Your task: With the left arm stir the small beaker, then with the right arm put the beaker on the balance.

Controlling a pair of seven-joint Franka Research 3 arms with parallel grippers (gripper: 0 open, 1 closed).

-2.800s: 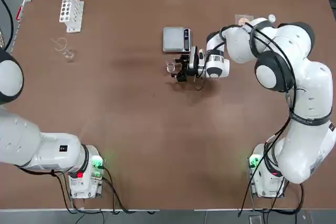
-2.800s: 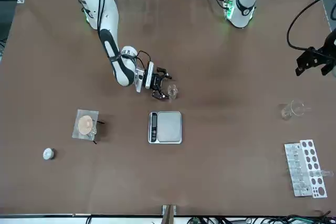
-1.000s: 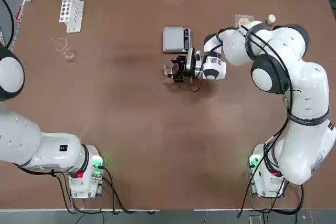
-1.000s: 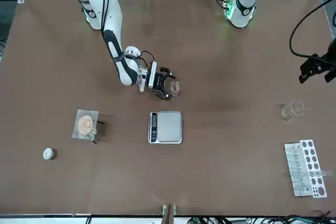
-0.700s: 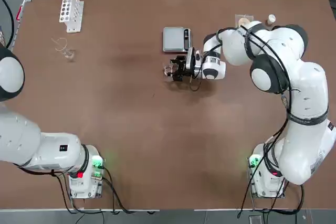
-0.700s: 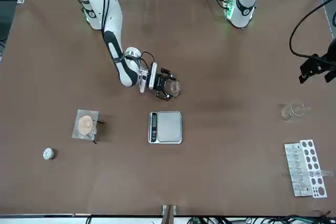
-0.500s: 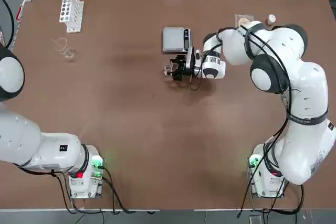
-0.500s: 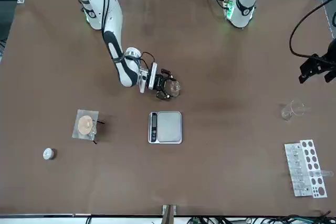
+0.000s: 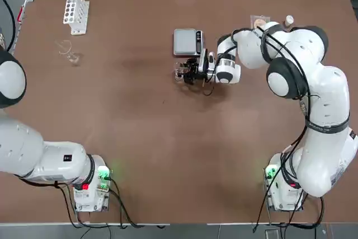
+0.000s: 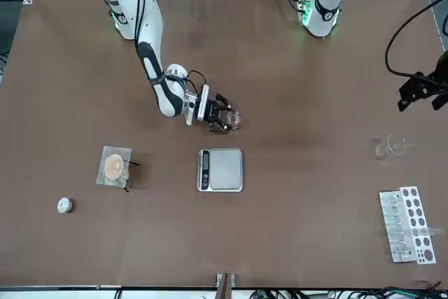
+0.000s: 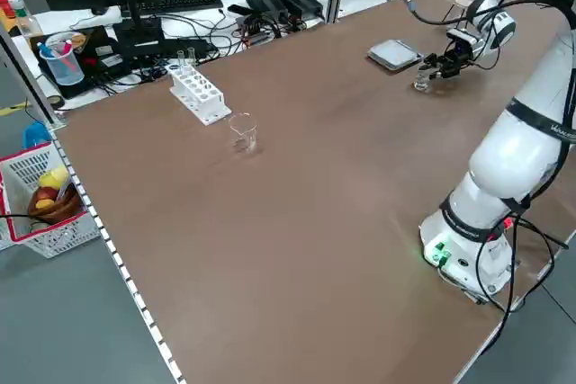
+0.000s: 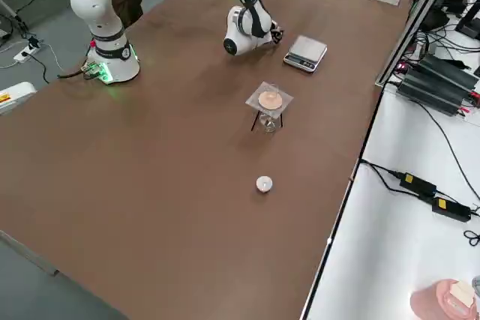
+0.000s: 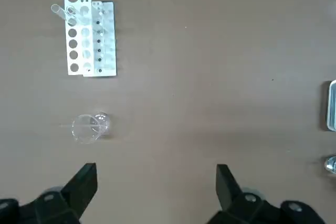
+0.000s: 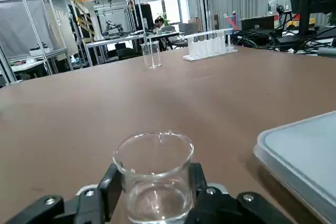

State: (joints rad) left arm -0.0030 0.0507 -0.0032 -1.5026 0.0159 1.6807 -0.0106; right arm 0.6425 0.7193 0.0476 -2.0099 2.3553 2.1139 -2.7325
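Though tiny from overhead, small beaker (image 14: pixel 154 177) clearly between right jaws.

My two arms — the left arm (image 9: pixel 33 155) and the right arm (image 9: pixel 313 99) — are glossy white jointed shells with round grey joint caps, black cables looped along the right one, bases lit green with a spot of red, and black grippers — my right gripper (image 9: pixel 187 73) behind a white wrist.

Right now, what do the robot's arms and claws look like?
Both arms are chunky white tubes with grey joints, black cables and green-lit bases. The right arm has a black-and-white claw; the left arm has a black claw.
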